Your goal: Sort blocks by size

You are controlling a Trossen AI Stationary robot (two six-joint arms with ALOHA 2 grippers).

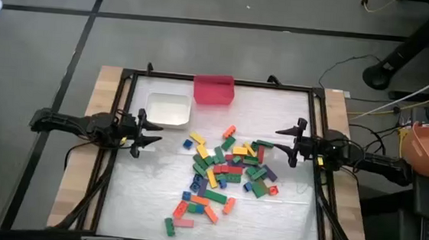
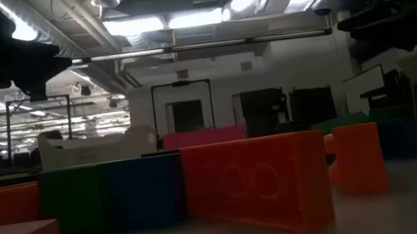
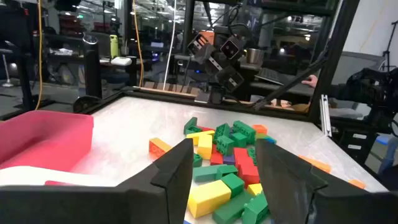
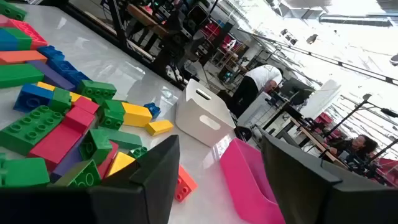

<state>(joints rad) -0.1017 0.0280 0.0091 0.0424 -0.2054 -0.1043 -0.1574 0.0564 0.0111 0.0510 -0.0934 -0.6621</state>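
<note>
A pile of small studded blocks, red, green, blue, yellow, orange and purple, lies on the white table mat, spread from the middle toward the near edge; it also shows in the left wrist view and the right wrist view. My left gripper hangs open and empty at the table's left, left of the pile. My right gripper hangs open and empty at the table's right, right of the pile. In the low view, orange, green and blue blocks fill the foreground.
A red bin stands at the table's far edge and a white bin to its left, nearer my left gripper. A dark frame borders the mat. People show in the room beyond the table.
</note>
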